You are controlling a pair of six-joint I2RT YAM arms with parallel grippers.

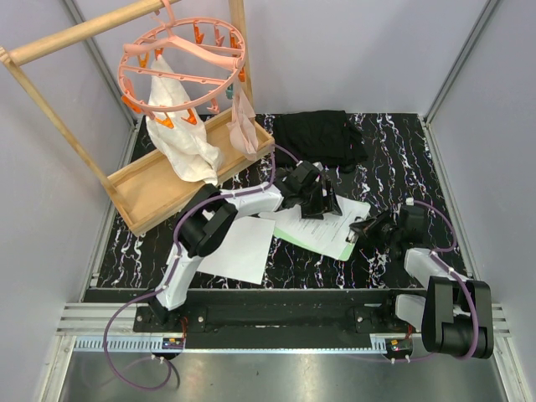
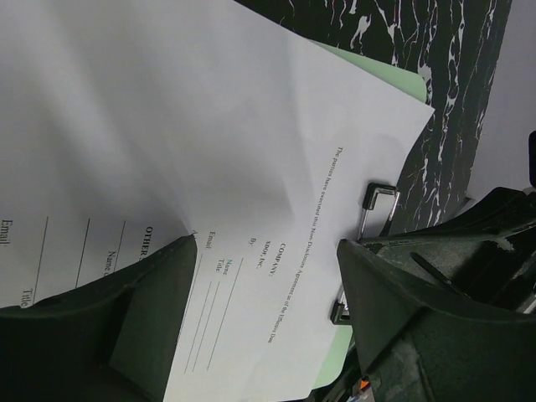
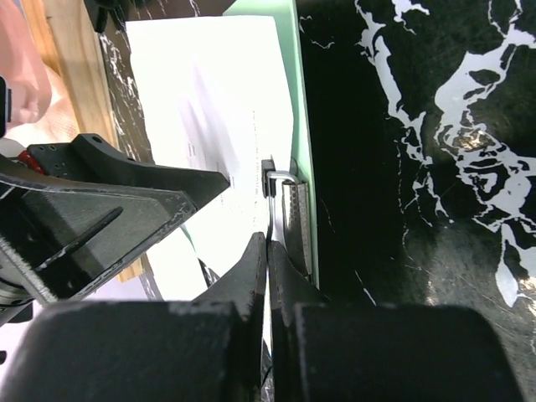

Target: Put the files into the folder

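The mint-green folder lies mid-table with a printed white sheet on it. The folder and the sheet also show in the left wrist view. My left gripper is open just above this sheet, one jaw on each side of the printed lines. My right gripper is at the folder's right edge. There it is shut on the wire lever of the clip, beside the green edge. A second white sheet lies on the table to the left.
A wooden tray stands at the back left under a wooden rack with a pink peg hanger and a hanging white cloth. A black folded cloth lies behind the folder. Grey walls enclose the black marbled table.
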